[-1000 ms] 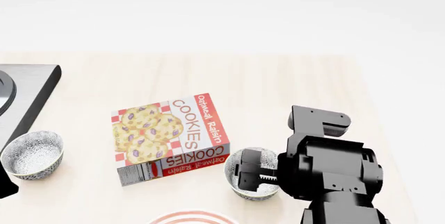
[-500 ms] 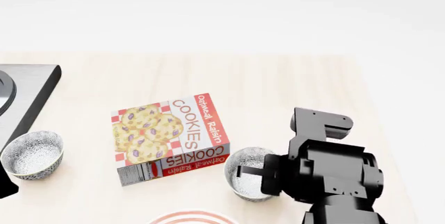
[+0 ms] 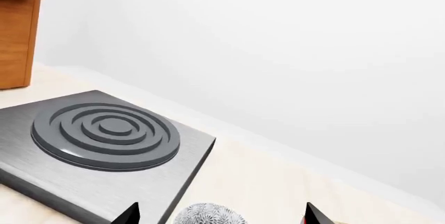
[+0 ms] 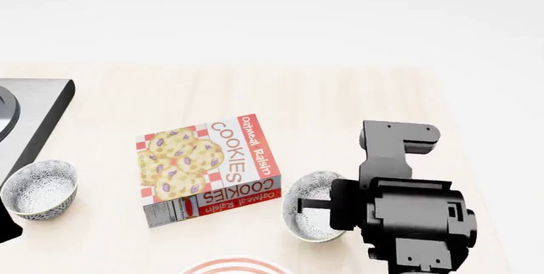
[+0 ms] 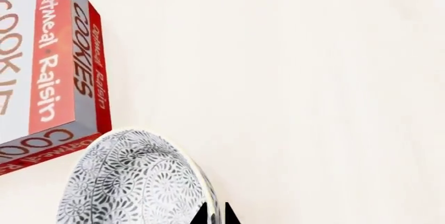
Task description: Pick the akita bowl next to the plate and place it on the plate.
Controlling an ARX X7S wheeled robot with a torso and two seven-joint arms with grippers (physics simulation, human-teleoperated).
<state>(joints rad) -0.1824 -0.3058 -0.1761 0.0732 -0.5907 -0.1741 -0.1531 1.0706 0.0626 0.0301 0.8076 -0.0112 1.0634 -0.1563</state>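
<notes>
The akita bowl [image 4: 307,215] with its grey-black pattern [image 5: 132,182] hangs tilted on its side just right of the cookie box. My right gripper [image 4: 301,205] is shut on its rim, and the fingertips [image 5: 215,216] pinch the thin edge from both sides. Only the top arc of the plate [image 4: 236,265], with red rings, shows at the bottom edge of the head view, in front of the held bowl and to its left. My left gripper [image 3: 220,219] is open, its two tips spread wide either side of a second patterned bowl [image 3: 201,213] at the far left [image 4: 40,188].
A cookie box [image 4: 208,165] lies flat mid-table, its red side [image 5: 49,67] close to the held bowl. A grey stove burner block [image 3: 104,130] sits at the left edge [image 4: 25,115]. A wooden cabinet [image 3: 17,26] stands beyond it. The table's right edge runs beside my right arm.
My right wrist has turned and risen a little, and the bowl in it has moved with it, still tilted on its side. The left arm and the other bowl have not moved.
</notes>
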